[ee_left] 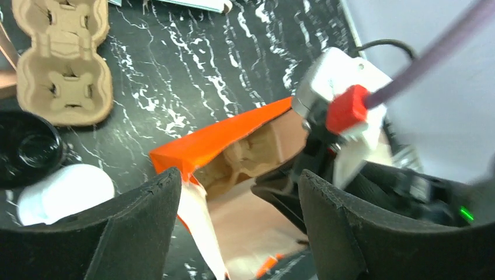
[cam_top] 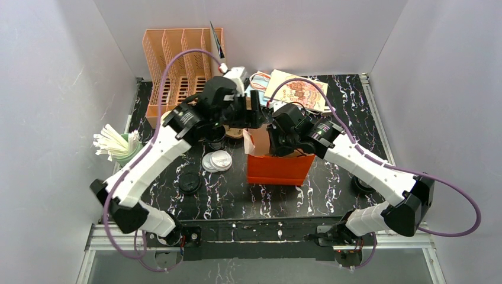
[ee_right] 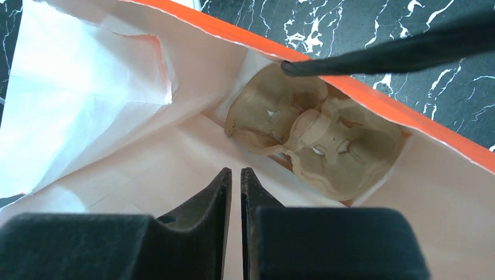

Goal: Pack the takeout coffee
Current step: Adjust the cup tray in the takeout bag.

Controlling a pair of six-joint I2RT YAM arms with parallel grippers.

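The takeout coffee's black cup is in view, left of the bag. An orange paper bag (cam_top: 278, 170) stands open at the table's middle. A pulp cup carrier (ee_right: 327, 140) lies at the bottom of it, also seen in the left wrist view (ee_left: 245, 157). My left gripper (ee_left: 238, 178) hangs open over the bag's rim (ee_left: 222, 137) with nothing between its fingers; from above it (cam_top: 256, 113) is just behind the bag. My right gripper (ee_right: 236, 172) points down into the bag, its jaws a thin slit apart and empty; from above it (cam_top: 278, 145) sits at the bag's mouth.
A second pulp carrier (ee_left: 61, 64) lies on the table left of the bag. White lids (cam_top: 218, 161), the black cup (cam_top: 216, 139) and a black lid (cam_top: 189, 182) sit nearby. A green cup of stirrers (cam_top: 118, 148) stands far left, an orange rack (cam_top: 177, 65) back left, books (cam_top: 296, 89) behind.
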